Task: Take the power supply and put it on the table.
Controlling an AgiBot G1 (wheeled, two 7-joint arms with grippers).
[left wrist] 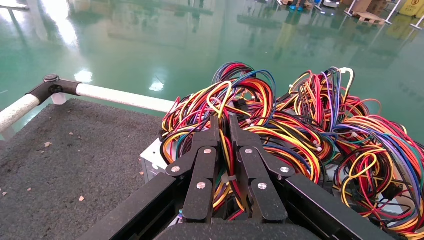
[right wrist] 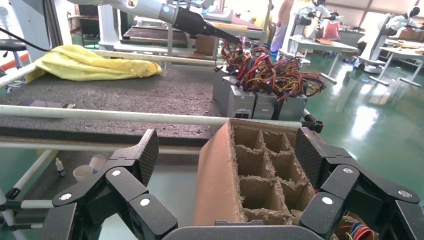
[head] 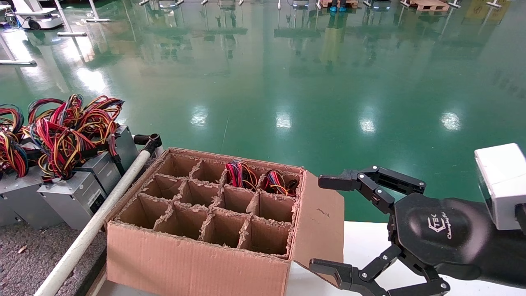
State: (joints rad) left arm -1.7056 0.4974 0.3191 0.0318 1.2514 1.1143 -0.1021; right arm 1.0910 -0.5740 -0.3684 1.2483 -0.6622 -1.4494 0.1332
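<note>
On the dark grey table (left wrist: 75, 165), my left gripper (left wrist: 224, 120) is shut on the red, yellow and black wire bundle of a power supply (left wrist: 152, 161), whose grey box corner shows below the wires. More power supplies (head: 74, 193) stand in a row beside it on the table (head: 24, 263). The left gripper is out of the head view; the right wrist view shows its arm (right wrist: 192, 22) reaching onto those wires. Two power supplies (head: 240, 172) sit in the far cells of the carton (head: 197, 255). My right gripper (head: 322, 224) hangs open beside the carton's right flap, holding nothing.
A white tube rail (head: 94, 222) runs between the table and the carton. The carton stands on a white tabletop (head: 365, 246). A yellow cloth (right wrist: 90, 62) lies at the table's far end. Small cups and a bottle (right wrist: 82, 172) sit below the rail. Beyond is green floor.
</note>
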